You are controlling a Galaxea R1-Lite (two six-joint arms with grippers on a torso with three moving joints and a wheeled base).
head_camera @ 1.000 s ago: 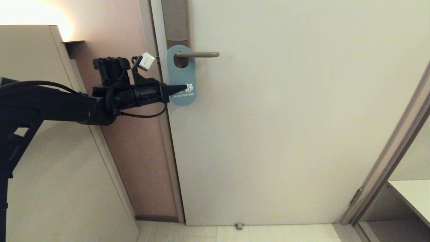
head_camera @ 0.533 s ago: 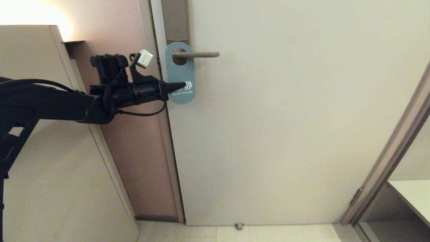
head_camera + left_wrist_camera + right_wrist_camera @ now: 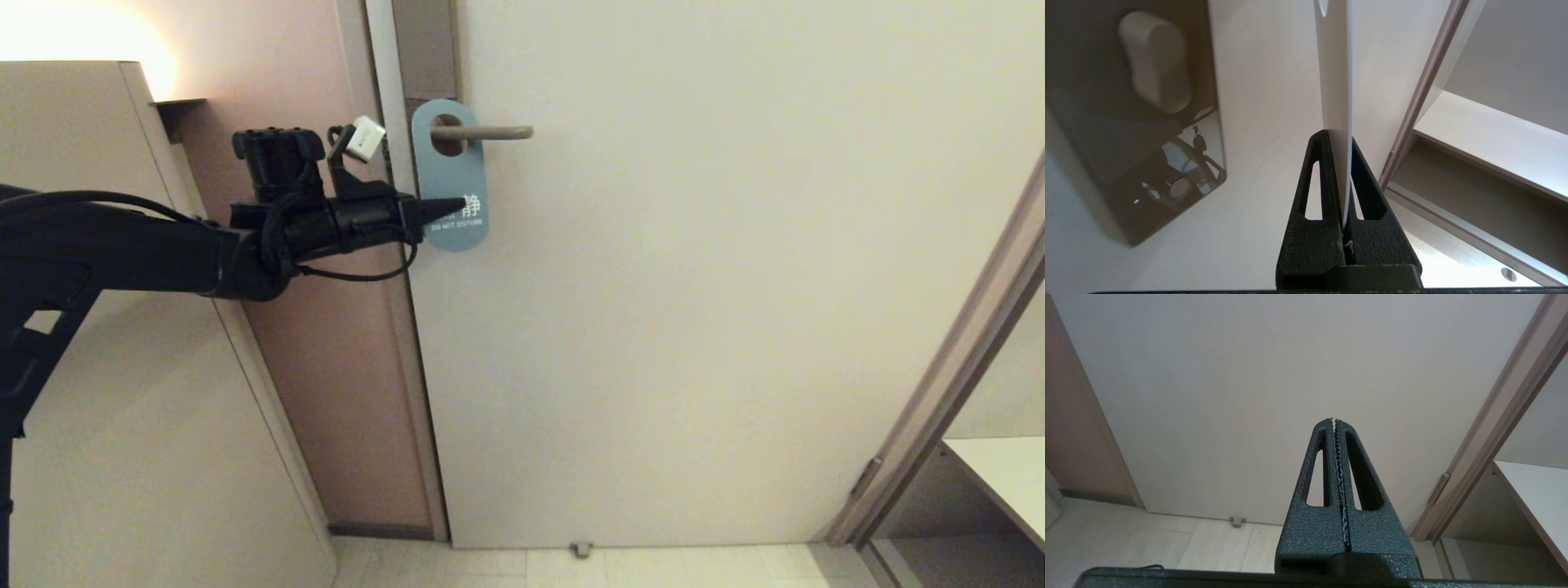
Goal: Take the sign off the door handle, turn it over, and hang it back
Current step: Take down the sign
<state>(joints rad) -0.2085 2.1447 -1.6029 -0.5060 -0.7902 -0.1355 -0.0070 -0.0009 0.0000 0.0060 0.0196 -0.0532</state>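
The sign (image 3: 451, 175), blue side with white "DO NOT DISTURB" facing me, hangs with its round hole around the door handle (image 3: 490, 132), a slim taupe lever on a brownish backplate (image 3: 424, 49). My left gripper (image 3: 455, 206) reaches in from the left and is shut on the sign's lower part. In the left wrist view the sign (image 3: 1336, 73) shows edge-on, a thin white sheet pinched in the left gripper (image 3: 1338, 141), with a rounded knob (image 3: 1154, 61) and the shiny backplate (image 3: 1180, 171) to one side. My right gripper (image 3: 1334, 421) is shut on nothing, low before the door.
The pale door (image 3: 694, 286) fills most of the view, its frame and a pinkish wall (image 3: 326, 367) at left. A beige cabinet (image 3: 90, 327) stands at far left. At right are a door jamb (image 3: 939, 408) and a shelf (image 3: 1004, 474). A small floor stop (image 3: 580, 549) sits below the door.
The left gripper, still holding the sign, rose a little and then shifted right along the handle. The sign's hole now sits further out on the lever.
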